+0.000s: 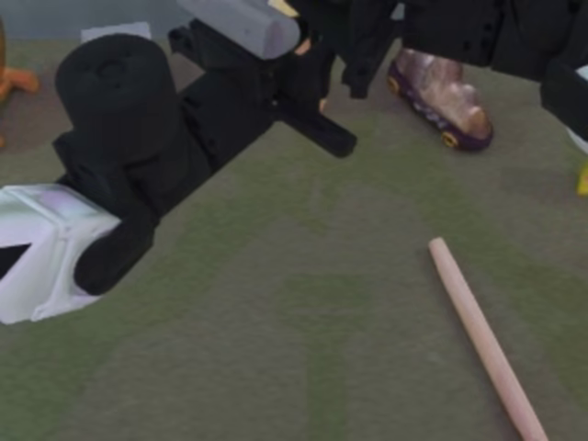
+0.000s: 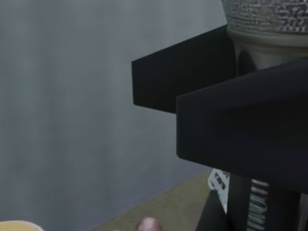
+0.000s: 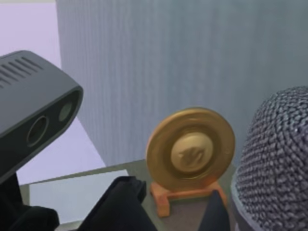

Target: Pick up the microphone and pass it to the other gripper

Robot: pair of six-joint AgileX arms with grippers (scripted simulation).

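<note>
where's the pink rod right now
The pink rod lies flat on the table in the top view's lower right, slanting toward the bottom edge, apart from the roller skate farther back.

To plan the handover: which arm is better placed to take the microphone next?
Probably left: the right hand grips the microphone under its head, and the left hand sits close beside it.

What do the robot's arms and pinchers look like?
The left arm is chunky and black, with a round black cylinder and a white boxy piece. Its gripper has flat, black wedge fingers. The right arm is black too, with a dark grey camera on its wrist.
</note>
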